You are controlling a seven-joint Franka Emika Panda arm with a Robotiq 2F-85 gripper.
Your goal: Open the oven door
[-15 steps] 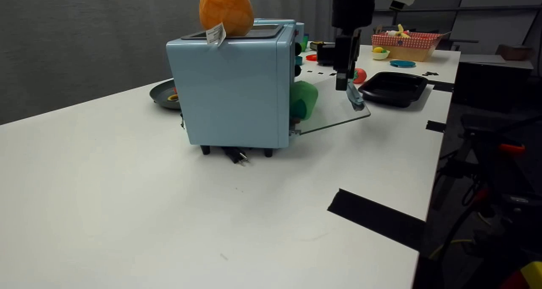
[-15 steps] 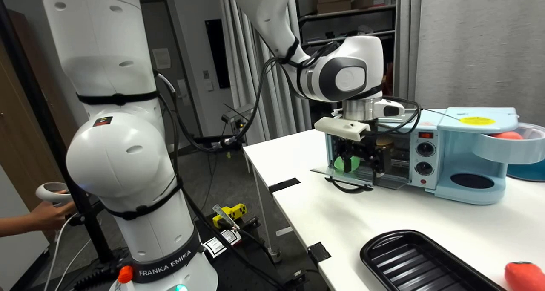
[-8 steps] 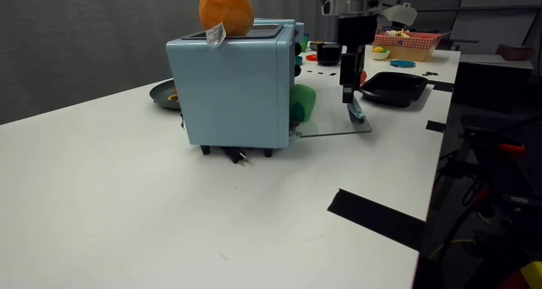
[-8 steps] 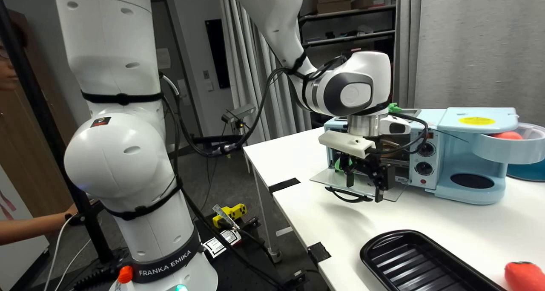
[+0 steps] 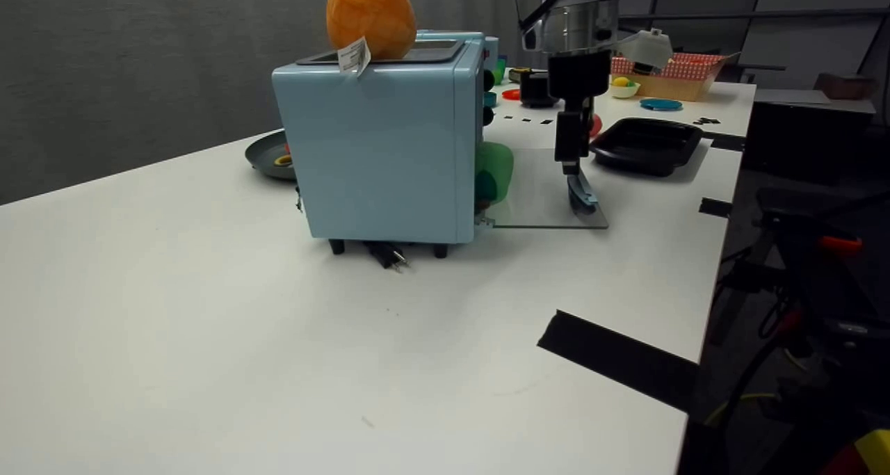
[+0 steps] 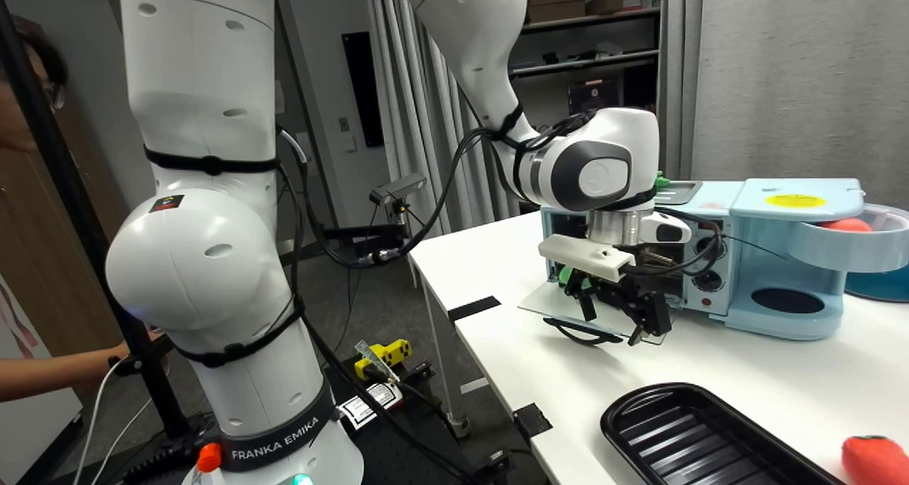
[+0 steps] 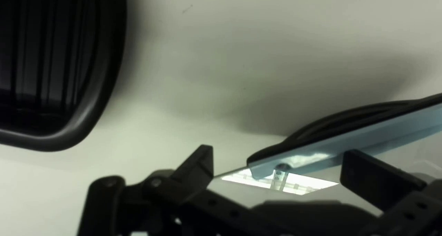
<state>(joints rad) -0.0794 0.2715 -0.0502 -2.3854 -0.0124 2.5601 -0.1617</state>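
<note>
The light blue oven (image 5: pixel 375 155) stands on short dark feet; its front also shows in an exterior view (image 6: pixel 721 297). The oven door (image 5: pixel 532 193), a clear glass panel, is swung down and lies about level, a little above the table; it also shows in an exterior view (image 6: pixel 557 300). Its outer edge bears a light blue strip and a black handle (image 6: pixel 582 336), seen in the wrist view (image 7: pixel 321 132). My gripper (image 6: pixel 612 327) points down over the door's outer edge; in the wrist view its fingers (image 7: pixel 278 165) are spread, holding nothing. Whether the fingertips touch the door I cannot tell.
A green object (image 5: pixel 496 172) sits in the oven's mouth. A black pan (image 6: pixel 703 435) lies in front of the oven, with a red object (image 6: pixel 877 460) beside it. An orange plush (image 5: pixel 372 16) rests on the oven. A grey pan (image 5: pixel 268 156) is behind it.
My gripper has moved down and outward from the oven. The oven door has swung further down, from a slant to about level. The fingers stay apart.
</note>
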